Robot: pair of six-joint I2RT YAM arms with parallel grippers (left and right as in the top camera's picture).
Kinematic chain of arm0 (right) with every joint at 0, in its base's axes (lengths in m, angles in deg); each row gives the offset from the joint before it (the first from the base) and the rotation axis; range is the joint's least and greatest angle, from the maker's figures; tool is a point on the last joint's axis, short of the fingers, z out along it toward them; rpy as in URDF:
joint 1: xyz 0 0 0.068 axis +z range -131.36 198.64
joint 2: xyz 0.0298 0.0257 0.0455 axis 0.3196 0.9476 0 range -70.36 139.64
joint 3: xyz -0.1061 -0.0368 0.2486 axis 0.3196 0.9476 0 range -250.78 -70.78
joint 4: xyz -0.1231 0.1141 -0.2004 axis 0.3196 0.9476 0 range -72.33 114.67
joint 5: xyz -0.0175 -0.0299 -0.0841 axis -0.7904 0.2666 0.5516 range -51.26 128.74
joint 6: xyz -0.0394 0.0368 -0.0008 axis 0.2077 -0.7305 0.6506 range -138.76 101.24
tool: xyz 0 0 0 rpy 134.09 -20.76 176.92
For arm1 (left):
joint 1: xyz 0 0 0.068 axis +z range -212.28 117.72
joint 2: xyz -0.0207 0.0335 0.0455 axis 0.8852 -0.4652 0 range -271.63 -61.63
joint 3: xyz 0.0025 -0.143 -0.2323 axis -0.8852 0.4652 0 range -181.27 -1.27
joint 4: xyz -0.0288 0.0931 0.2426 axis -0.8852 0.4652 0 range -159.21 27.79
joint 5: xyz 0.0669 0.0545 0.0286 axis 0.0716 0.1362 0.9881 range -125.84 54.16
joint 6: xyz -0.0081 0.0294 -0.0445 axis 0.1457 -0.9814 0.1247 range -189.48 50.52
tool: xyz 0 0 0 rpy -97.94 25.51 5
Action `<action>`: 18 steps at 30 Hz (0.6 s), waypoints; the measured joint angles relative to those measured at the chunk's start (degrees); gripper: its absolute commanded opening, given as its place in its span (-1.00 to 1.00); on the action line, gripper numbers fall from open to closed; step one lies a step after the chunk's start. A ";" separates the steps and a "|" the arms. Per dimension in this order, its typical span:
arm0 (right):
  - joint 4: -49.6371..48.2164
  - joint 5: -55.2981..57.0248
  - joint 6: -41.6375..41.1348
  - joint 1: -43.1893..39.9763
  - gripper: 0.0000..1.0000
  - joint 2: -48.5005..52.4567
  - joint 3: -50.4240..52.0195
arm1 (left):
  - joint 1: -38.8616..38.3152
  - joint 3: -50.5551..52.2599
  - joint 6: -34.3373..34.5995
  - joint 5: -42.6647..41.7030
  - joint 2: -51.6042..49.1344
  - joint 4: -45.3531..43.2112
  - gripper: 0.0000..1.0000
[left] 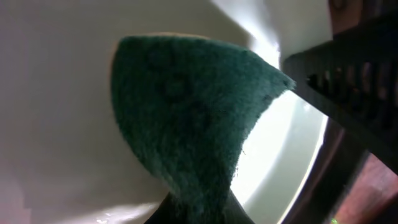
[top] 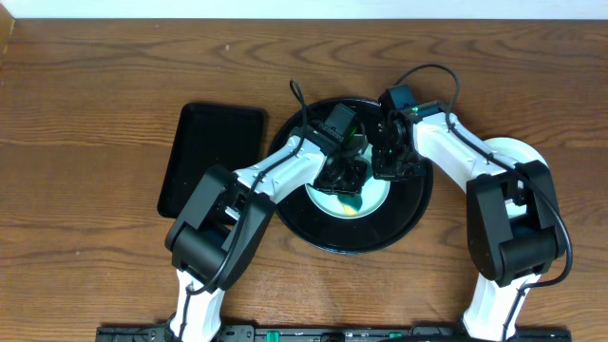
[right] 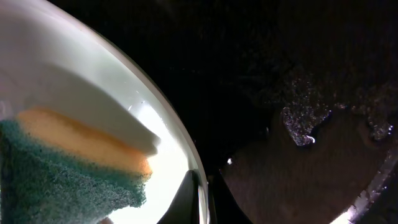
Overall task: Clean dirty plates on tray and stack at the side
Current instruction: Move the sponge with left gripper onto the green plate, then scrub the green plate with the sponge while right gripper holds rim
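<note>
The round black tray [top: 313,233] sits mid-table with a pale mint plate [top: 334,202] on it. My left gripper [top: 344,176] is over the plate, shut on a green and yellow sponge [left: 186,118] that presses on the plate's surface [left: 56,93]. My right gripper [top: 388,163] is shut on the plate's rim [right: 81,74], one finger inside and one outside [right: 202,186]. The sponge [right: 68,168] also shows in the right wrist view, and the wet tray floor [right: 298,74] lies beyond the rim. No red smear shows.
A rectangular black tray [top: 209,157] lies left of the round tray. A pale plate [top: 518,152] rests on the table at the right, partly under my right arm. The right gripper's dark body [left: 348,81] is close beside the sponge.
</note>
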 measured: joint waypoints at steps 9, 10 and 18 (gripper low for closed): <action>-0.24 -0.31 -0.04 0.02 -0.97 0.00 0.02 | -2.34 -0.28 7.10 20.68 1.27 -0.74 -0.85; -0.61 -0.94 -0.22 0.07 -0.97 0.00 0.04 | -2.38 -0.31 7.41 22.91 1.27 -0.90 -0.85; -1.05 -1.90 -0.94 0.37 -0.98 0.00 0.07 | -2.25 -0.79 8.79 24.41 1.27 0.48 -0.85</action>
